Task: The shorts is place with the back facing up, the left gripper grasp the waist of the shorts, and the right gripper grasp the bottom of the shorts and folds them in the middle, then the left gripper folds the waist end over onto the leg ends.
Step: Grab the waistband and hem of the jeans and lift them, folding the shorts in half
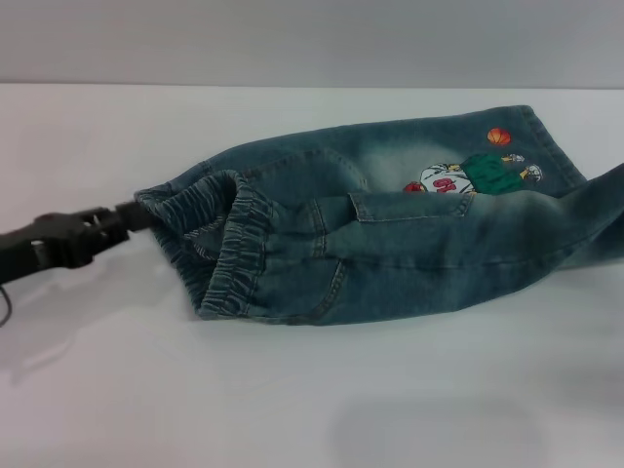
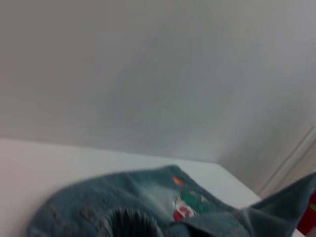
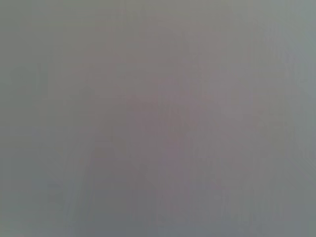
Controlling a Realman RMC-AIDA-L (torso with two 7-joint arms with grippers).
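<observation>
The blue denim shorts (image 1: 390,244) lie on the white table (image 1: 292,409), folded lengthwise with one leg over the other. The cartoon print (image 1: 478,175) faces up on the far leg. The ruffled waist (image 1: 229,253) points to the left. My left gripper (image 1: 132,216) reaches in from the left edge and is slightly open near the far corner of the waist. The leg ends run to the right, and the near one (image 1: 600,210) passes out of the picture. In the left wrist view the shorts (image 2: 148,202) and the print (image 2: 187,205) show low down. The right gripper is out of view.
The white table stretches in front of and behind the shorts. A grey wall (image 1: 312,39) stands behind its far edge. The right wrist view is plain grey with nothing to make out.
</observation>
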